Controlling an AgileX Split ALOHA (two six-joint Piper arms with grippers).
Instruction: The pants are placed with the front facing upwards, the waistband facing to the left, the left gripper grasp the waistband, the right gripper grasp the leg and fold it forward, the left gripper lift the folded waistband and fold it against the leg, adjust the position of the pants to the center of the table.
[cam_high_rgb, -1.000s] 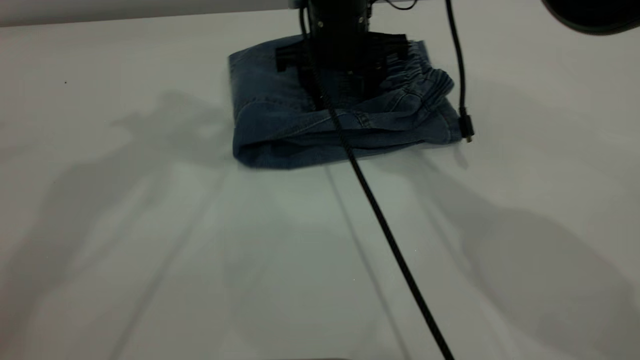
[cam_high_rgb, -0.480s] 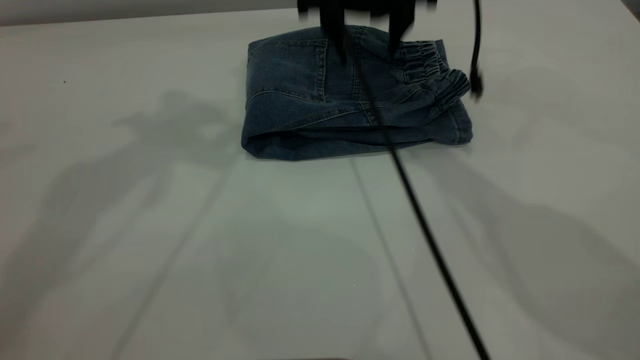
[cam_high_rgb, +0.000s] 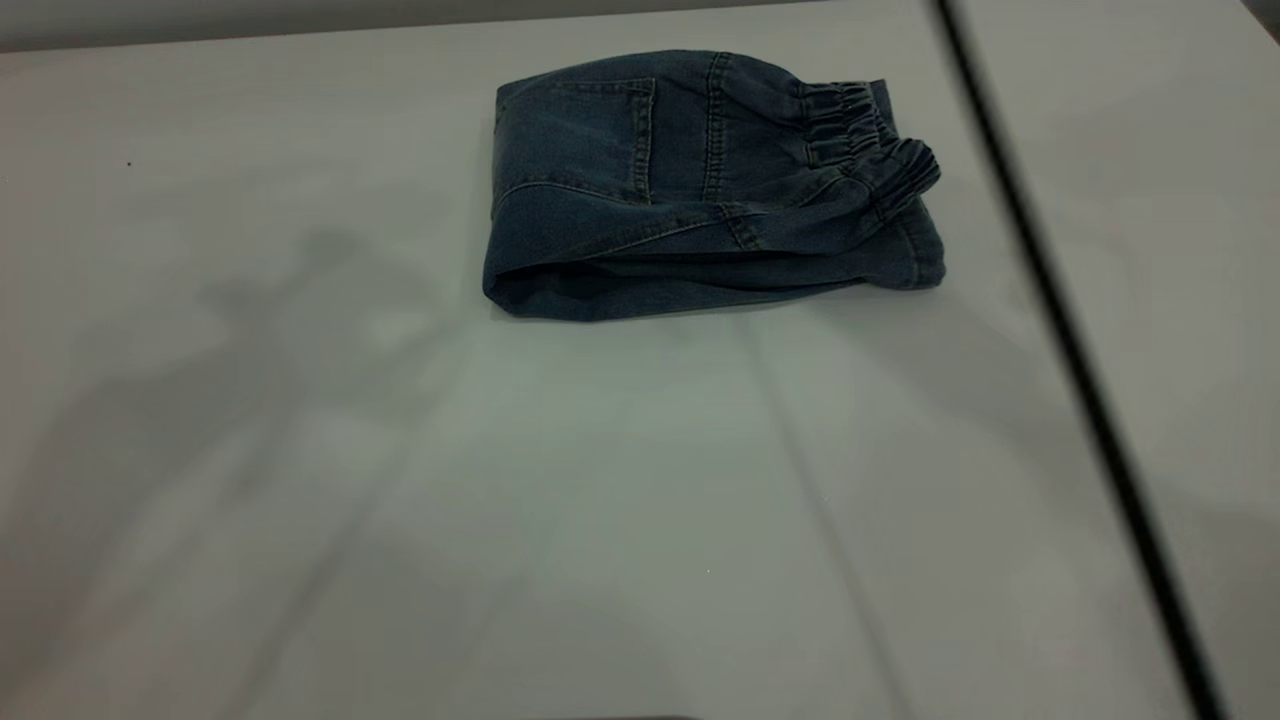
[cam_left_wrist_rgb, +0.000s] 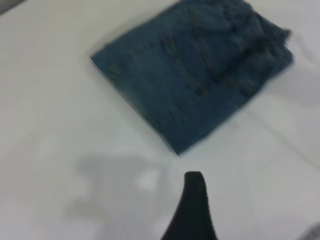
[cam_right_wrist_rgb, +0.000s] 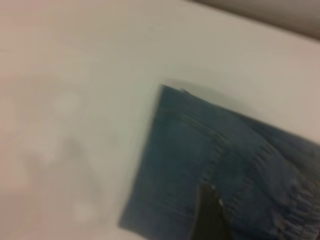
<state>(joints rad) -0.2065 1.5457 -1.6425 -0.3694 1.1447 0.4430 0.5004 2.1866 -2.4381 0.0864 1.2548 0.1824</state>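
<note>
The pants (cam_high_rgb: 700, 190) lie folded into a compact denim bundle at the far middle of the table (cam_high_rgb: 400, 450), back pocket (cam_high_rgb: 590, 130) facing up. The ruffled waistband (cam_high_rgb: 860, 140) lies on top at the bundle's right end, and the leg (cam_high_rgb: 700, 290) is folded beneath it. Neither gripper shows in the exterior view. In the left wrist view my left gripper (cam_left_wrist_rgb: 250, 210) hangs open over bare table, short of the pants (cam_left_wrist_rgb: 195, 75). In the right wrist view my right gripper (cam_right_wrist_rgb: 210, 220) hovers over the pants (cam_right_wrist_rgb: 225, 165), near the waistband (cam_right_wrist_rgb: 295, 210).
A black cable (cam_high_rgb: 1080, 400) runs diagonally across the right side of the table, from the far edge to the near right corner. Arm shadows fall on the left and near parts of the tabletop.
The gripper that was pressing down on the pants has risen out of the exterior view. The bundle shifted slightly right and now lies untouched. The black cable swung to the right.
</note>
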